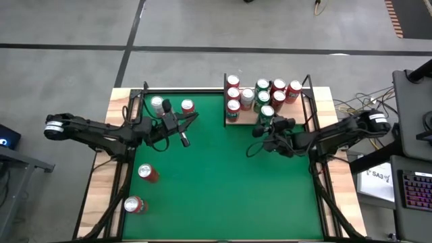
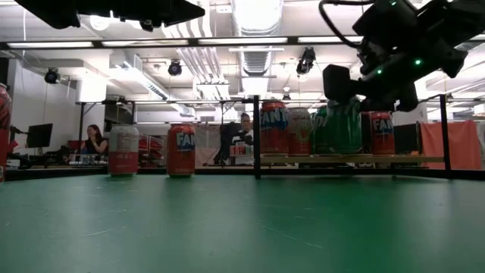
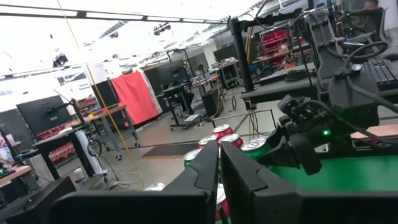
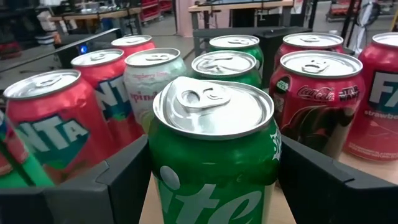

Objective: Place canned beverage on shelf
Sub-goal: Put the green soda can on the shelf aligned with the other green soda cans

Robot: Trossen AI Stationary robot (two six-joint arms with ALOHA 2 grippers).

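From above, the shelf, a pale board edged with black rods, sits at the far edge of the green tabletop, toward its right corner, crowded with red, green and pale cans. The right gripper reaches to the shelf's near edge, its fingers on either side of a green can there. The left gripper hangs over the far left part of the tabletop, fingers pressed together on nothing, close to a silver can and a red can near the far edge. Two more red cans lie near the left edge.

At table height, the green can stands upright on the shelf below the right gripper, in line with the red Fanta cans.

The left wrist view shows that arm's own fingers clenched with no can between them, aimed toward the shelf cans.

The right wrist view shows the green Sprite can between spread fingers; whether the pads are pressing its sides cannot be told. Seated on the board among neighbours, the can looks delivered, so the wide jaws likely serve to let go without toppling it.
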